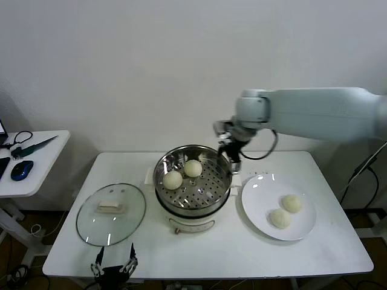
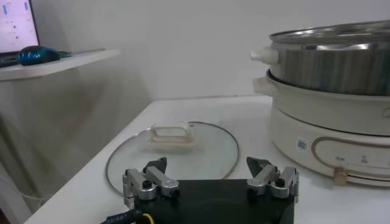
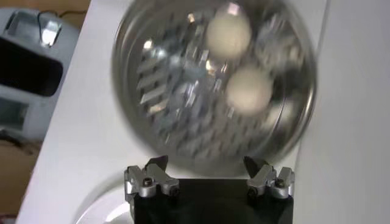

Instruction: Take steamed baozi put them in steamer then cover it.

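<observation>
White plate (image 1: 260, 208) is sitting right on the table (image 1: 338, 241); side table (image 1: 42, 158) far left is holding mouse (image 1: 22, 170) and cables (image 1: 21, 140).

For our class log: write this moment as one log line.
buns: two in steamer, two on plate | lid: off | right gripper: open, empty | left gripper: idle

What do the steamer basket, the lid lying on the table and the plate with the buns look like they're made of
The steamer basket looks like polished stainless steel: mirror-bright, perforated floor. Its base seems glossy cream plastic or enamel; I can't tell which. The cover is clear glass, table showing through, with a metal rim and a cream handle, probably plastic. The plate appears glazed white ceramic, perhaps melamine.
</observation>
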